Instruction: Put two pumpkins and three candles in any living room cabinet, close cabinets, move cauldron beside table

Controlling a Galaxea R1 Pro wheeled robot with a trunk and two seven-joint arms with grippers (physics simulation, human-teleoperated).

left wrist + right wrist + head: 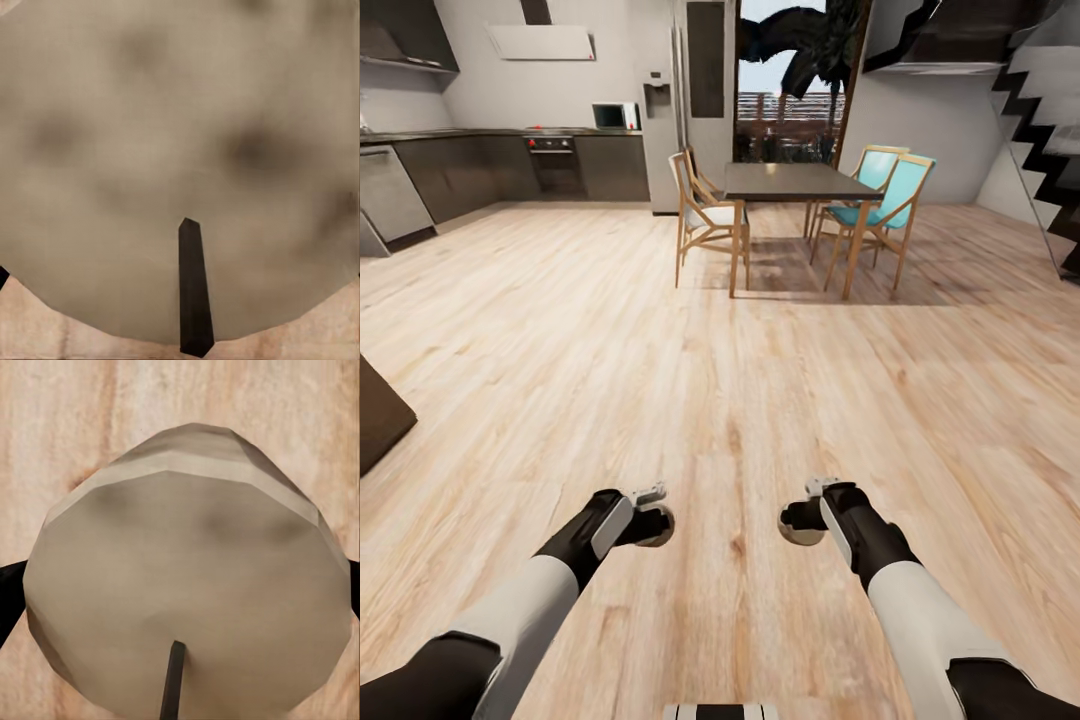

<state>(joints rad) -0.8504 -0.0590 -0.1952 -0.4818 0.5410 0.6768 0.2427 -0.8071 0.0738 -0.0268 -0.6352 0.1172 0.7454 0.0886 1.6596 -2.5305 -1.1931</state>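
Fingers of left gripper pinch beige candle, dark wick pointing at wrist camera. Fingers of right gripper pinch second candle, black fingertips showing at both its sides. Both arms held low over pale wood floor. Dining table with chairs well ahead; kitchen counter far left; stairs far right.

Open wood floor ahead; dining table and chairs well beyond, dark furniture corner left.
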